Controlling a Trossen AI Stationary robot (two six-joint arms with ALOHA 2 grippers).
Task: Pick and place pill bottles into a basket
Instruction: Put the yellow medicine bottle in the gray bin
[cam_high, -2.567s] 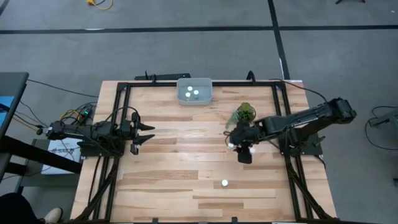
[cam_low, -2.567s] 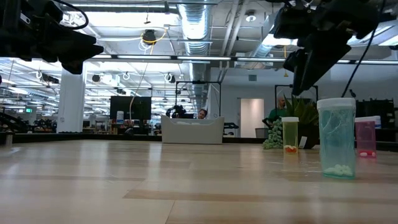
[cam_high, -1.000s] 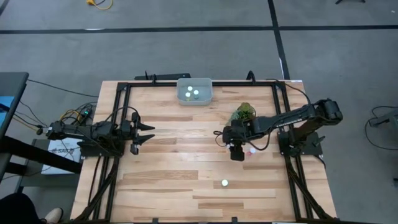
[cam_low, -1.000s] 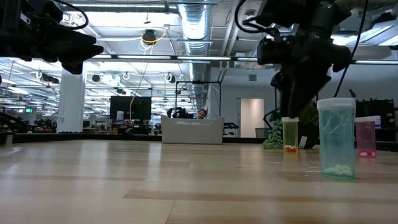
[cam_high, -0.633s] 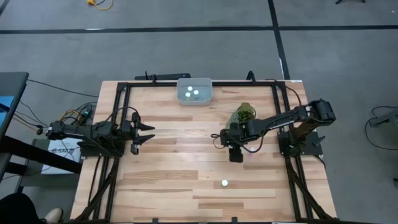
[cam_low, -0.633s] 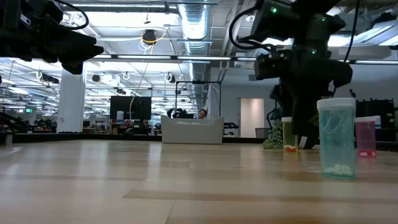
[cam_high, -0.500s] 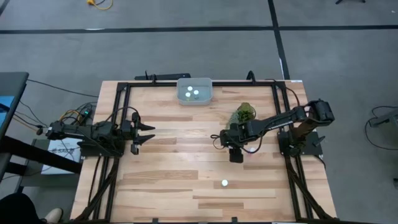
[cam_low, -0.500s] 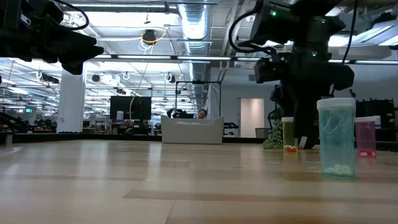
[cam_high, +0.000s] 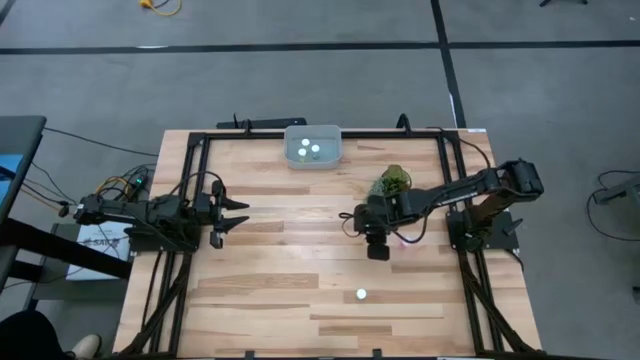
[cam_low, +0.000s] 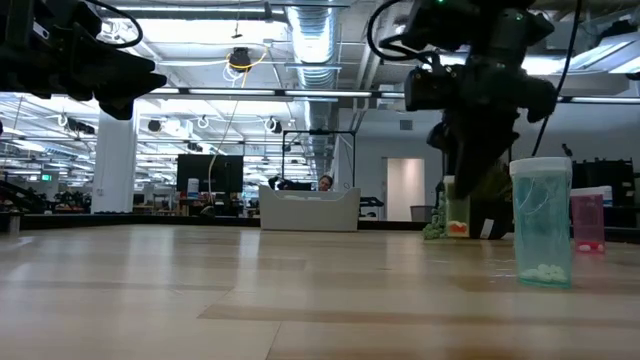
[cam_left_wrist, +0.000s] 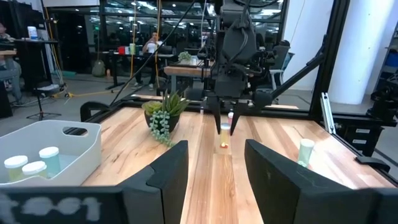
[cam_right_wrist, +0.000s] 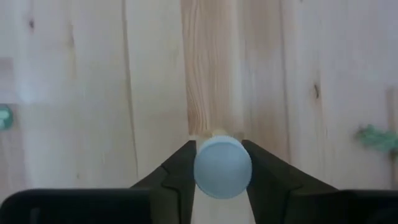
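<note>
My right gripper (cam_high: 378, 238) is at mid-table, right of centre, pointing down and shut on a yellow-green pill bottle (cam_low: 456, 212) with a white cap (cam_right_wrist: 222, 167). The gripper hides that bottle in the high view. The pale basket (cam_high: 312, 146) stands at the table's far edge with white-capped bottles (cam_high: 309, 150) inside. A teal bottle (cam_high: 361, 295) stands toward the near edge. A reddish bottle (cam_high: 404, 239) stands just right of my right gripper. My left gripper (cam_high: 240, 214) is open and empty at the table's left edge. My right gripper pinches the yellow-green bottle at its white cap (cam_right_wrist: 219, 149) between the two fingers (cam_left_wrist: 217, 119), one on each side. The fingers come from above, pointing down. The bottle hangs upright below them, its base just above the table (cam_low: 455, 236).
A small green plant (cam_high: 394, 181) stands just beyond my right gripper, toward the far edge. A black metal frame (cam_high: 200, 140) runs round the tabletop. Bare wood lies between my right gripper and the basket.
My right gripper has gone a little toward the table's left edge and come down over the yellow-green bottle. It has taken hold of the bottle's top and risen slightly. The bottle now hangs a little above where it stood.
</note>
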